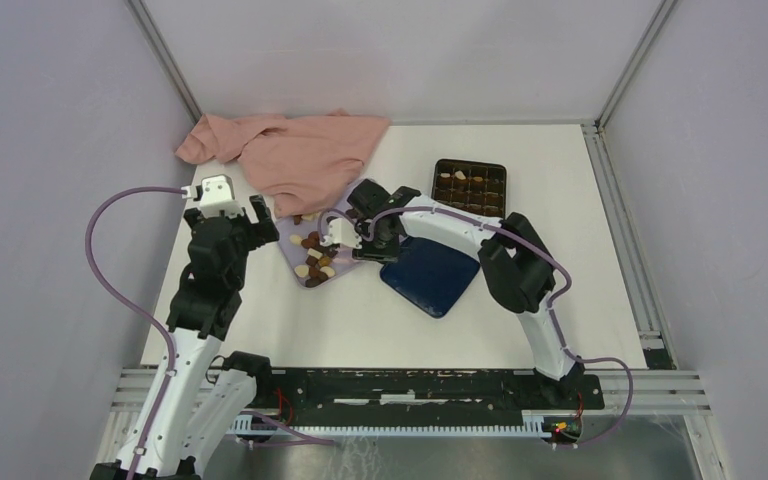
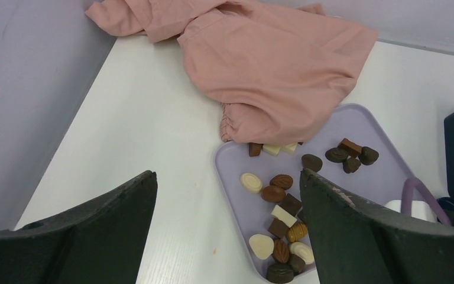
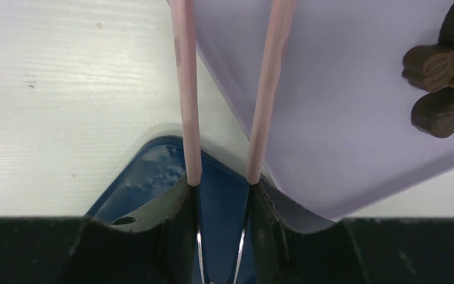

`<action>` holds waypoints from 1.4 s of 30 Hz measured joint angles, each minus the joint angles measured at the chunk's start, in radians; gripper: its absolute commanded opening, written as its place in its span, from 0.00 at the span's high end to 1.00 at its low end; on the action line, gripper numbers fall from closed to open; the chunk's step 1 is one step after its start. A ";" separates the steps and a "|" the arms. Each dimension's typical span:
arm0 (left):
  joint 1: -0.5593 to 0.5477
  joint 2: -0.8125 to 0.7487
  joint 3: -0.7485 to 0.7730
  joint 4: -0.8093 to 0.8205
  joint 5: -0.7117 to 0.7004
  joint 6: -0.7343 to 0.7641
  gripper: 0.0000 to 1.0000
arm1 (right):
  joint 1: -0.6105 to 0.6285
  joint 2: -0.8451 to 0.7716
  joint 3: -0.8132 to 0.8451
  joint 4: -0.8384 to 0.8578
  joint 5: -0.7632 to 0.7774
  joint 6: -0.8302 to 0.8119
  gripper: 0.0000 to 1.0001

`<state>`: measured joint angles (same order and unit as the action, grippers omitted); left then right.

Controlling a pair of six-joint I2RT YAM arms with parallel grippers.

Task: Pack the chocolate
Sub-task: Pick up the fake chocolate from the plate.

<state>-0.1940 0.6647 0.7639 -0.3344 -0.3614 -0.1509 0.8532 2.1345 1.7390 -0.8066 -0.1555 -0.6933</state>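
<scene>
The chocolate (image 1: 312, 255) lies as several dark, brown and cream pieces on the lilac tray (image 1: 293, 250); it also shows in the left wrist view (image 2: 281, 201) and at the right edge of the right wrist view (image 3: 440, 65). The dark box with a grid insert (image 1: 470, 185) stands at the back right with a few pieces in its cells. My left gripper (image 1: 226, 212) is open and empty just left of the tray (image 2: 354, 130), its jaws (image 2: 227, 177) wide apart. My right gripper (image 1: 355, 240) is partly open around pink-armed tongs (image 3: 186, 89) at the tray's right edge (image 3: 331, 89). The tongs' tips are out of view.
A pink cloth (image 1: 290, 150) lies at the back left and drapes over the tray's far corner (image 2: 272, 65). A dark blue lid (image 1: 430, 275) lies flat right of the tray, under my right gripper (image 3: 153, 171). Walls close in on the left, right and back.
</scene>
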 measured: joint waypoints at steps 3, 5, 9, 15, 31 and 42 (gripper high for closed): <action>0.000 0.000 0.000 0.000 0.000 0.000 0.05 | -0.001 0.031 0.016 -0.021 0.036 0.000 0.60; 0.000 0.000 0.000 0.000 0.000 0.000 0.05 | -0.002 0.048 0.037 -0.033 0.053 0.000 0.60; 0.000 0.000 0.000 0.000 0.000 0.000 0.05 | -0.004 0.082 0.093 -0.047 0.075 0.000 0.59; 0.000 -0.006 0.000 0.000 0.000 0.000 0.05 | -0.002 0.104 0.130 -0.060 0.089 0.000 0.58; 0.000 -0.018 0.000 0.000 0.001 0.000 0.05 | 0.019 0.175 0.217 -0.120 0.122 0.001 0.56; 0.000 -0.029 -0.001 0.000 0.001 0.000 0.05 | 0.030 0.215 0.278 -0.141 0.158 0.001 0.56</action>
<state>-0.1940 0.6353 0.7631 -0.3344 -0.3607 -0.1509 0.8833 2.3497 2.0167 -0.9474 0.0021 -0.6922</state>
